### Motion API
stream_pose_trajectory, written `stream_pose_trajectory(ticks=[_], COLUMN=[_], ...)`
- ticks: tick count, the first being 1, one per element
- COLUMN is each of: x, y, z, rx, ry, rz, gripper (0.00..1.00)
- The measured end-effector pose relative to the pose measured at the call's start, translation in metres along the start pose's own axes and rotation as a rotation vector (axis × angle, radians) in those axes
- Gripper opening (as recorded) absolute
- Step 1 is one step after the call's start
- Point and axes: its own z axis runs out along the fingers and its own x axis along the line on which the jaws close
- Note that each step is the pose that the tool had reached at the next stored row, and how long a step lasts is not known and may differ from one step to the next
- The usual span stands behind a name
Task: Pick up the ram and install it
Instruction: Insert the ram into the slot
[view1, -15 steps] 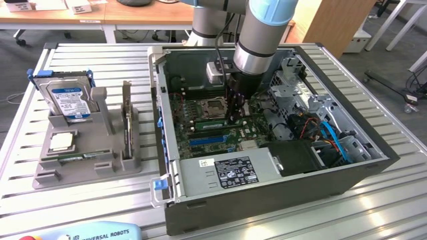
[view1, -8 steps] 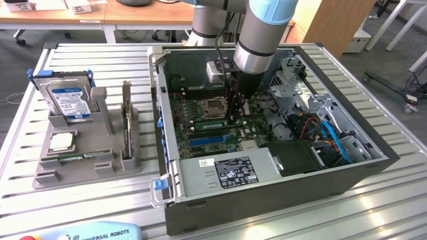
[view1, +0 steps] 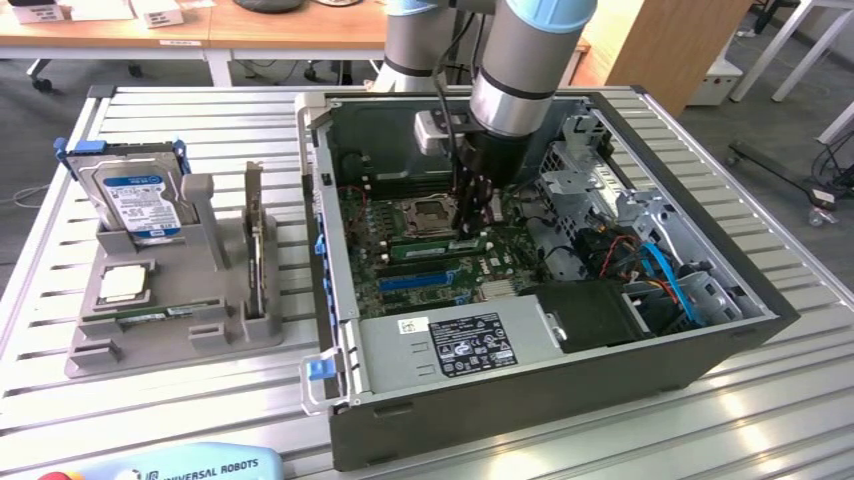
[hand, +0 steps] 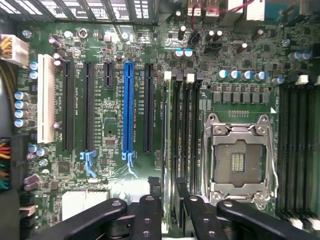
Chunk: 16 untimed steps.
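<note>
We see the ram as a long, thin green stick standing on its long edge on the motherboard. It sits in the row of memory slots between the CPU socket and the blue slot. Its chips and label are too small for us to make out, and we cannot tell whether it is pressed fully home.

The gripper comes straight down on it. Its two black fingers stand narrow, one on each side of the stick's top edge, and they are not yet clamped on it.

Around it in the wrist view we find more dark memory slots with white latches. The open metal-framed socket is just beside them, and black expansion slots and one white slot lie on the far side of the blue one.

The arm reaches down into the open case, with black cables running along it. A labelled grey box and a tangle of blue and red wires crowd the board's other sides.

Well apart, on the slatted table, a grey holder carries a hard drive and a card, both upright
</note>
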Motion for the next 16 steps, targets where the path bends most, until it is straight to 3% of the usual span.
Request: stream_pose_trajectory(ticks=[16], x=[-0.001], y=[0.0019], z=[-0.0416], rx=[0.0000], ry=[0.0000], rz=[0.000], gripper=[0.25])
